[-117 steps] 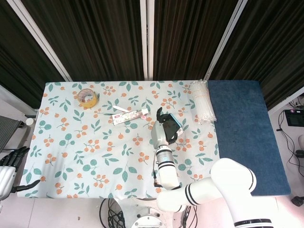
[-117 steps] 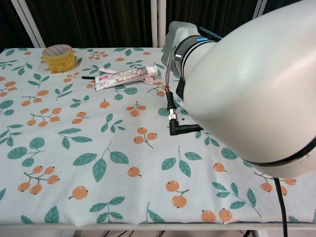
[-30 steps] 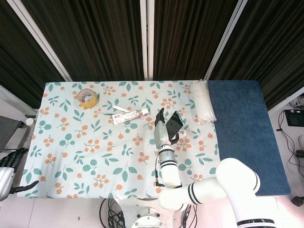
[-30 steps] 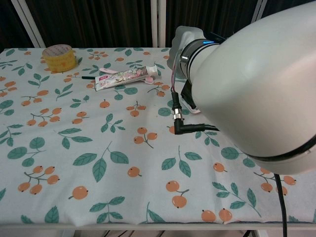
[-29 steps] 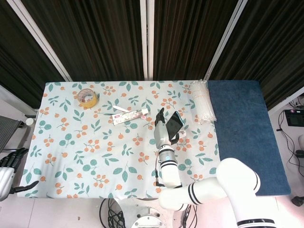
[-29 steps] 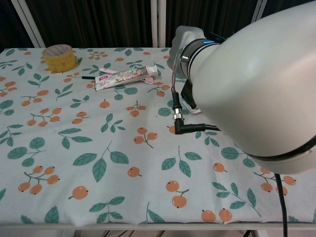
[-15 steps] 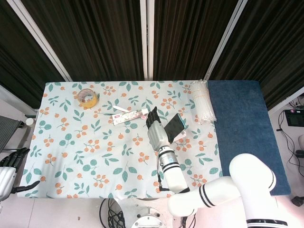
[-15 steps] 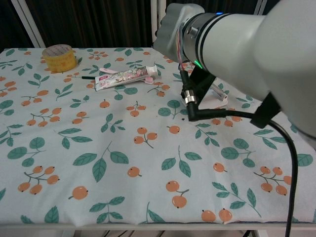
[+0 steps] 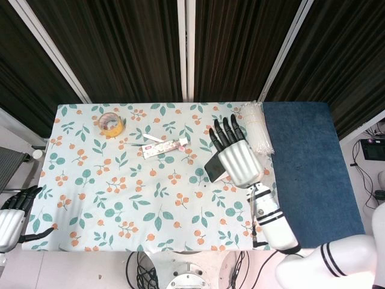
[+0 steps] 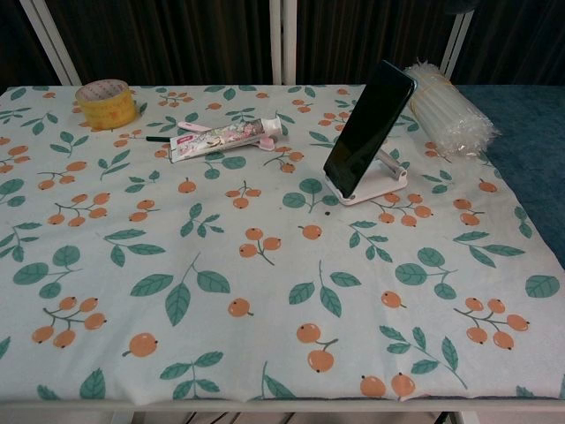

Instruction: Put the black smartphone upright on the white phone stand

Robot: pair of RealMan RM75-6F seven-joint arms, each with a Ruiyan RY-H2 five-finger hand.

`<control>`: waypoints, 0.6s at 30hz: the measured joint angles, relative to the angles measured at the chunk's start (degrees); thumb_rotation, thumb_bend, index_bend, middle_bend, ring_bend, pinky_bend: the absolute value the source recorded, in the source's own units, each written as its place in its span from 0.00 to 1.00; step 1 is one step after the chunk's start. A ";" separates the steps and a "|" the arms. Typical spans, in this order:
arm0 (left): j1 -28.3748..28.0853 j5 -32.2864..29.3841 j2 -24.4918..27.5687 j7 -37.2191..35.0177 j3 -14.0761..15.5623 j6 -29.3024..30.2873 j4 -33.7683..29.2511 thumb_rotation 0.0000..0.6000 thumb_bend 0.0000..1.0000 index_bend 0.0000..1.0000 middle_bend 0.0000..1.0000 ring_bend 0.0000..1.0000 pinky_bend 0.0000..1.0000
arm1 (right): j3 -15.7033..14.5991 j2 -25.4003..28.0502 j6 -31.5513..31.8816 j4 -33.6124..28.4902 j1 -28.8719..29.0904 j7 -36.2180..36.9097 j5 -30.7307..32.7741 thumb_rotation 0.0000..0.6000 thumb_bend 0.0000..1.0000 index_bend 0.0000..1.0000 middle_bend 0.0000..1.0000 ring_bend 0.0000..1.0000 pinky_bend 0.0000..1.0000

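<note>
The black smartphone [image 10: 367,128] leans upright on the white phone stand [image 10: 378,184], right of the table's middle, with nothing touching it. In the head view only its dark lower edge [image 9: 213,167] shows beside my right hand [image 9: 239,156]. That hand is raised above the table, close to the camera, with its fingers spread and nothing in it. It does not appear in the chest view. My left hand [image 9: 14,212] hangs off the table's front left corner, holding nothing, its fingers loosely extended.
A yellow tape roll [image 10: 106,102] sits at the back left. A toothpaste tube [image 10: 226,137] and a thin pen lie behind the middle. A bundle of white ties [image 10: 447,109] lies behind the stand, next to a blue mat [image 9: 310,168].
My right hand has let go of the smartphone and lifted out of the chest view. The phone now stands alone on the stand. The left hand has stayed put.
</note>
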 measured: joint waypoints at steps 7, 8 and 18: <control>-0.95 -0.01 -0.09 1.83 -0.35 -0.99 -1.37 0.73 0.06 0.08 0.07 0.10 0.20 | -6.87 6.00 2.23 10.21 -12.53 35.00 -15.10 1.00 0.07 0.00 0.00 0.00 0.00; -1.01 -0.04 -0.08 2.11 -0.39 -1.04 -1.61 0.74 0.06 0.08 0.07 0.10 0.20 | -7.55 6.25 2.66 12.57 -14.50 40.28 -16.45 1.00 0.08 0.00 0.00 0.00 0.00; -1.27 -0.33 0.30 5.96 -1.07 -0.49 -4.66 0.75 0.06 0.08 0.07 0.10 0.20 | -13.11 3.40 5.00 43.58 -44.08 87.38 -24.14 1.00 0.14 0.00 0.00 0.00 0.00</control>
